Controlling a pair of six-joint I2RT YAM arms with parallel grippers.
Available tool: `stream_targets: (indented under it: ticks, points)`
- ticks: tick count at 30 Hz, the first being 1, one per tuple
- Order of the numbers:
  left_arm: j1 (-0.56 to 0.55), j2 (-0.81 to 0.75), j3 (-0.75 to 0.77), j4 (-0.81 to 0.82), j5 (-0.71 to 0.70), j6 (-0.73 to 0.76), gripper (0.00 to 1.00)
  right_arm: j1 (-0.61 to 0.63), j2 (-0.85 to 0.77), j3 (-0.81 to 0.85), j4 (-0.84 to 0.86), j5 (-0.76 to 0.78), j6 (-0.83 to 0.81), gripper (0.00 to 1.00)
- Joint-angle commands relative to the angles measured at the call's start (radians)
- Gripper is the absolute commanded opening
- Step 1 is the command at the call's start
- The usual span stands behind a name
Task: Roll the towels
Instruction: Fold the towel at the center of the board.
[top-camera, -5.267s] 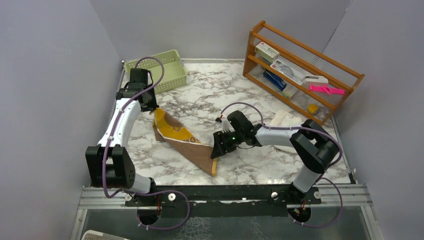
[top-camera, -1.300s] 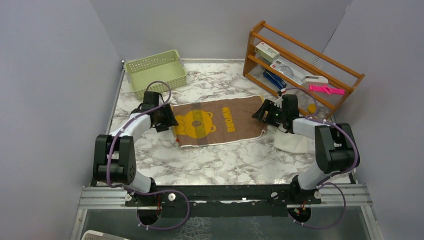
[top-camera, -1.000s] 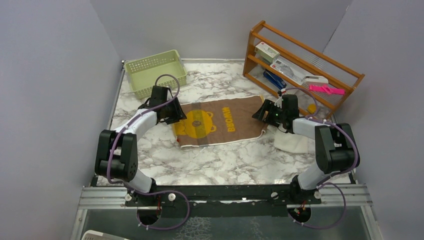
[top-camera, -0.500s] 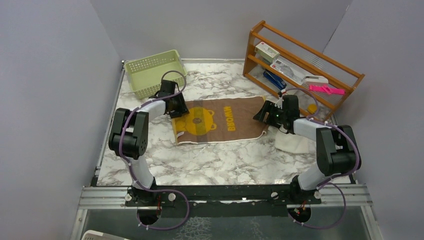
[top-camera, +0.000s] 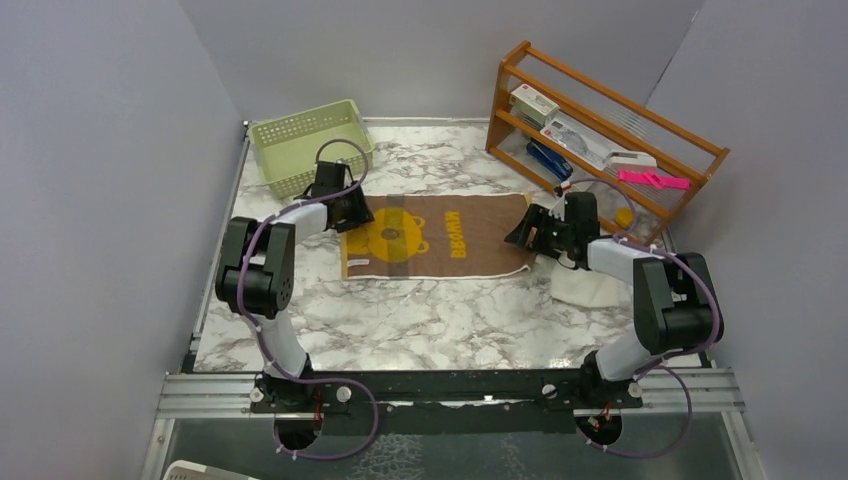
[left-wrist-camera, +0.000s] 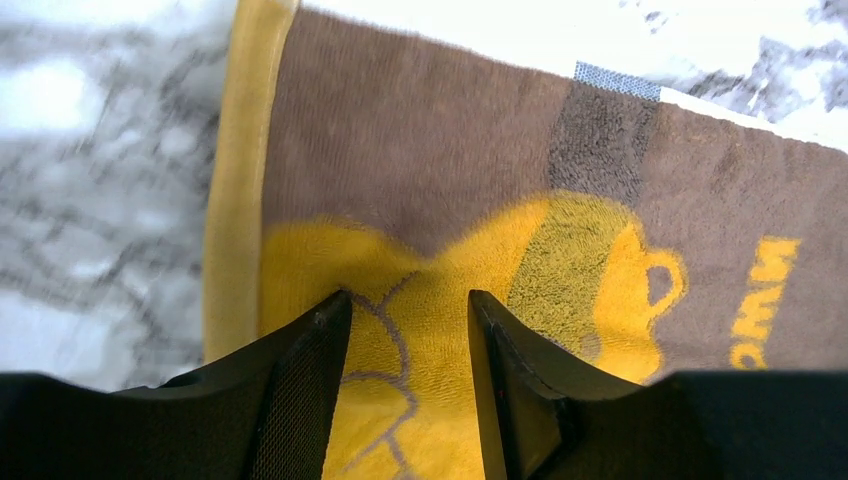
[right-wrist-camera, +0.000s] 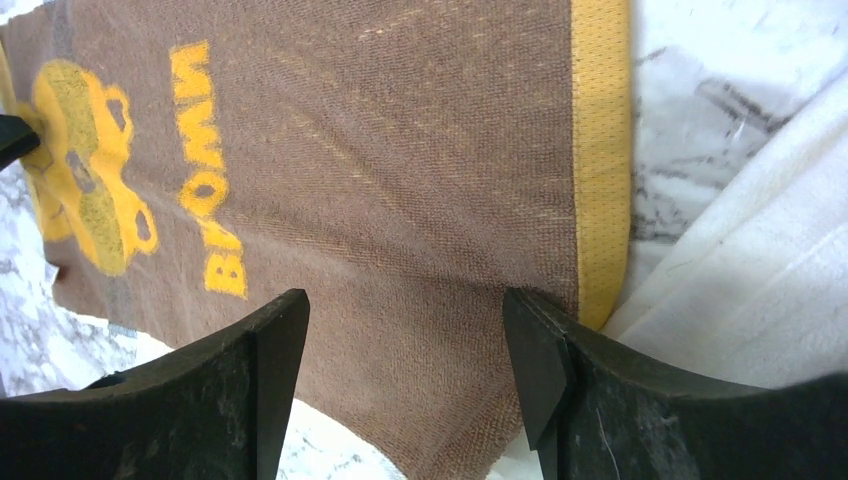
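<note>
A brown towel (top-camera: 450, 235) with a yellow bear, yellow lettering and yellow end bands lies spread flat in the middle of the marble table. My left gripper (top-camera: 352, 212) hovers over its far-left part. In the left wrist view the left gripper (left-wrist-camera: 408, 300) is open above the bear print (left-wrist-camera: 520, 290), with nothing pinched between its fingers. My right gripper (top-camera: 525, 232) is at the towel's right end, and the right gripper (right-wrist-camera: 405, 300) stands wide open over the brown cloth beside the yellow band (right-wrist-camera: 600, 150). A cream-white towel (top-camera: 585, 285) lies bunched under the right arm; the same cream-white towel (right-wrist-camera: 760, 280) touches the brown towel's edge.
A green plastic basket (top-camera: 312, 145) stands at the far left, just behind the left gripper. A wooden rack (top-camera: 600, 130) holding boxes and a pink item fills the far right. Grey walls close in on the left, back and right.
The left gripper moved toward the far-left of the towel and its jaws widened. The towel's left end shifted and lies squarer. The right gripper moved sideways to the towel's right end.
</note>
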Motion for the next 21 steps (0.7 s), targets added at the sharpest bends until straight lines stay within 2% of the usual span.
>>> stream_targets:
  ticks: [1,6,10,14,17,21]
  points:
    - [0.012,-0.091,-0.248,-0.097,-0.107,-0.011,0.51,0.010,-0.049,-0.080,-0.054,-0.032,-0.007,0.72]
    - [0.012,-0.282,-0.440,-0.086,-0.118,-0.078,0.55,0.058,-0.132,-0.166,-0.075,-0.043,0.009,0.72]
    - [0.017,-0.390,-0.483,-0.110,-0.191,-0.092,0.59,0.090,-0.182,-0.234,-0.068,-0.041,0.042,0.72]
    - [0.078,-0.372,-0.401,-0.154,-0.247,-0.031,0.62,0.107,-0.159,-0.206,-0.069,-0.041,0.052,0.72]
    - [0.137,-0.332,-0.301,-0.196,-0.222,0.010,0.62,0.116,-0.161,-0.140,-0.098,-0.032,0.039,0.73]
    - [0.188,-0.338,-0.153,-0.254,-0.161,0.081,0.65,0.116,-0.208,-0.015,-0.130,0.033,-0.024,0.78]
